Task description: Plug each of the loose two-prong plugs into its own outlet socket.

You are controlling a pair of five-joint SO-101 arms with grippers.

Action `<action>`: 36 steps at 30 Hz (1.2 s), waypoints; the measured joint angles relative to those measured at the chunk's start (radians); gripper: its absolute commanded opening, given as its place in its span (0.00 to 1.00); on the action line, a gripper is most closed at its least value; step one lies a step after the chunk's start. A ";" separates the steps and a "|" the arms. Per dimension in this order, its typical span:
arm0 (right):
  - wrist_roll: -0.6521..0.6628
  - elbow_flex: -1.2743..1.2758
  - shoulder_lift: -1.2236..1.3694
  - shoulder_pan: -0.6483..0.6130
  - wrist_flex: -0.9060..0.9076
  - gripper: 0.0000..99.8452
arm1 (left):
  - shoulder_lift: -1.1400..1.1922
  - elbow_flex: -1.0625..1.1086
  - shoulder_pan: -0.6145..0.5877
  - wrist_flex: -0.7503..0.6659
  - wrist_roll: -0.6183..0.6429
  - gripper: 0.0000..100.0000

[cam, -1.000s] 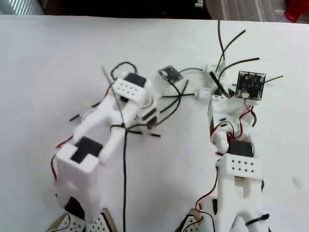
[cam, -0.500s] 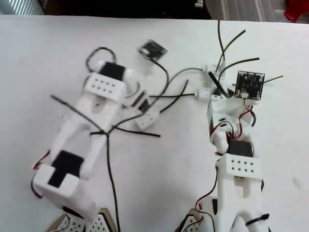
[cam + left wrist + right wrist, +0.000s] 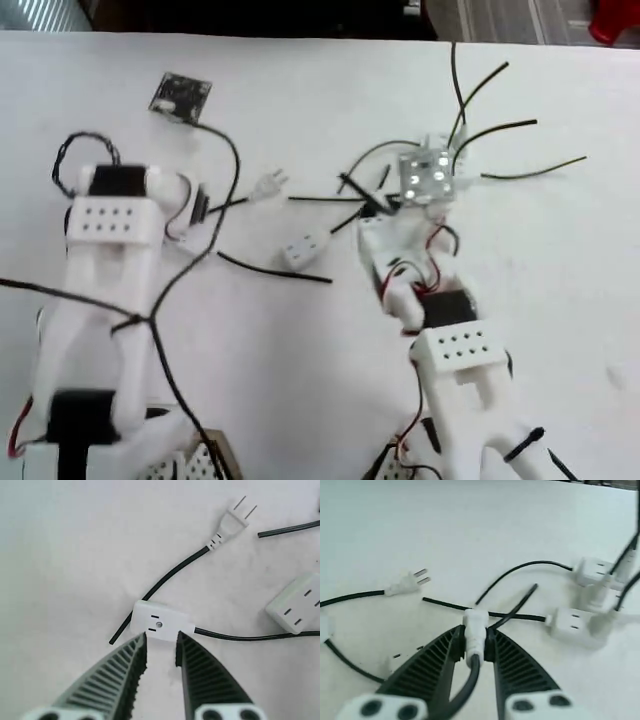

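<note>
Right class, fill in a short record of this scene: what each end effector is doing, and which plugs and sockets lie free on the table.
left end effector: open, tips at a white socket block
right end effector: shut on a white held plug, black cord trailing
loose plug: flat on the table, prongs free
second socket block: on the table, slots empty

The white counter carries a loose two-prong plug lying flat on its black cord. Near it rests a white outlet socket, a short cord piece just beside it. A small single socket lies on another cord.
</note>
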 measured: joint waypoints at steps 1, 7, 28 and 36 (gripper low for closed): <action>0.000 0.000 0.000 -0.028 0.003 0.02 | -0.034 0.055 -0.008 -0.040 0.003 0.11; 0.018 -0.044 0.120 -0.166 0.012 0.02 | -0.103 0.250 -0.100 -0.219 0.077 0.11; 0.132 -0.318 0.555 -0.209 0.106 0.02 | -0.104 0.279 -0.238 -0.256 0.153 0.11; 0.138 -0.405 0.578 -0.189 0.229 0.02 | -0.104 0.287 -0.238 -0.258 0.153 0.11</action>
